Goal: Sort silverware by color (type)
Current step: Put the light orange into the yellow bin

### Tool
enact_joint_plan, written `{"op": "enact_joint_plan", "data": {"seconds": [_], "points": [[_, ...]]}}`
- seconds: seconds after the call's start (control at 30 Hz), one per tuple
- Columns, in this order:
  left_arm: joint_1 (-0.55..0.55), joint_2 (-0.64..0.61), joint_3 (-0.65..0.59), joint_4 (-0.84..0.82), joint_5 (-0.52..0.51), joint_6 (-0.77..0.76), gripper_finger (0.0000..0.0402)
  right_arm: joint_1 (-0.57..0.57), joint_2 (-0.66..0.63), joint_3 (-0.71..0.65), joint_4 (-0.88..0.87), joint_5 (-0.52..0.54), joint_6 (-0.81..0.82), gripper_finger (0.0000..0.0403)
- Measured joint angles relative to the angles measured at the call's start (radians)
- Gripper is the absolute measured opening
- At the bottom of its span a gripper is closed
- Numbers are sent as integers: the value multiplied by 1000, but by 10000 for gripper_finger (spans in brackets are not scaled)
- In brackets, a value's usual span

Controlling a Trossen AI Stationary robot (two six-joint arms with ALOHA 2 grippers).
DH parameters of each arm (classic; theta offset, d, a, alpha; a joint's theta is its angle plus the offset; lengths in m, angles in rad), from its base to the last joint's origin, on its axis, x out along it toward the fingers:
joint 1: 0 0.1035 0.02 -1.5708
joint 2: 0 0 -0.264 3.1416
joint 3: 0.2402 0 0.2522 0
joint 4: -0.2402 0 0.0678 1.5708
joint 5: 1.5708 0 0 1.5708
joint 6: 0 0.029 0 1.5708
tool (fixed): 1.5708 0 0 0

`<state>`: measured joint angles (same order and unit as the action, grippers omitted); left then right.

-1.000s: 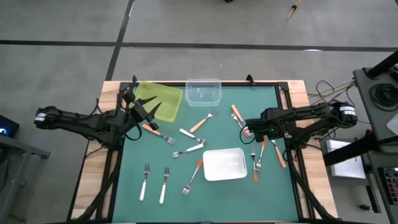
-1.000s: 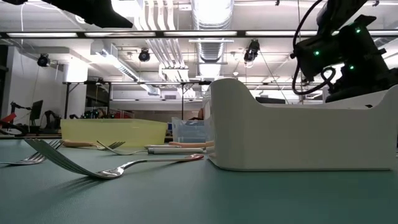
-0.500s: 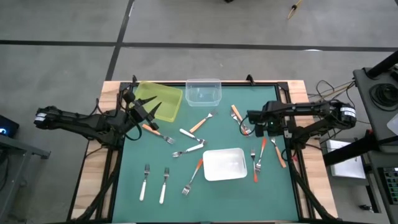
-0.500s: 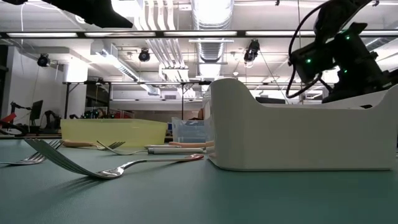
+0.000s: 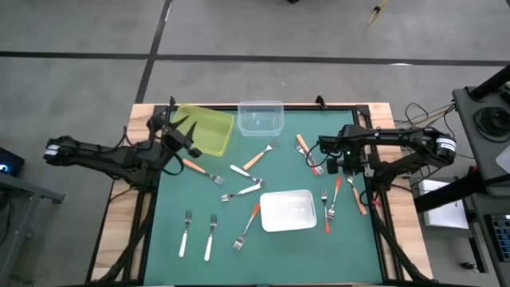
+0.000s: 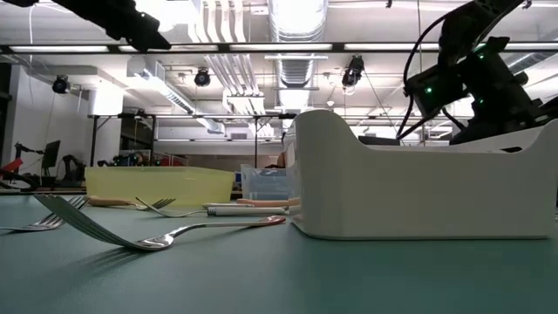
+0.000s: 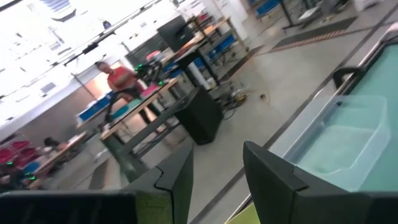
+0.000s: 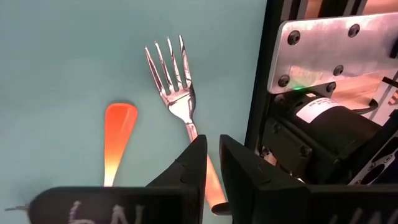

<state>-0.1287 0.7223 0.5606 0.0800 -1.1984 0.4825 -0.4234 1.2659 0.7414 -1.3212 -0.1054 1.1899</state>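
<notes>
Several forks lie flat and scattered on the green mat, with white, tan or red-orange handles. My right gripper points down over the group of forks at the right. In its wrist view its fingers stand a narrow slit apart above a tan-handled fork, beside a red-orange handle end. Nothing is between the fingers. My left gripper hangs level at the near left corner of the yellow tray. It is open and has nothing in it. A red-orange-handled fork lies just near of it.
A clear container stands at the far edge beside the yellow tray. A white tray sits near the mat's middle and fills the right of the low view. Two white-handled forks lie near the front left.
My right gripper has turned a little but stayed almost in place over the forks at the right. My left gripper has turned at the wrist, its fingers swinging toward the far edge and the yellow tray. No fork has moved.
</notes>
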Motion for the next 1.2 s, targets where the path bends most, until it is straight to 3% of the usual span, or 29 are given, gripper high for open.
{"op": "enact_joint_plan", "data": {"seconds": [0.33,0.57,0.73,0.83,0.93,1.03,1.2], "points": [[0,-1,0,-33,-8,0,123,-19,0,17,215,-78,-68,37],[0,-1,0,-37,-8,-1,123,-52,0,21,160,-27,-80,37],[0,-1,0,-37,-7,-1,123,-53,0,20,128,-16,-248,37],[0,-1,0,-37,-7,3,123,-53,0,20,132,49,-306,36],[0,-2,0,-37,-7,6,123,-57,0,20,137,86,-269,36],[0,-2,0,-37,-7,6,123,-71,0,19,139,57,-217,45],[0,-2,0,-37,-6,6,123,-75,0,8,141,45,-139,90]]}}
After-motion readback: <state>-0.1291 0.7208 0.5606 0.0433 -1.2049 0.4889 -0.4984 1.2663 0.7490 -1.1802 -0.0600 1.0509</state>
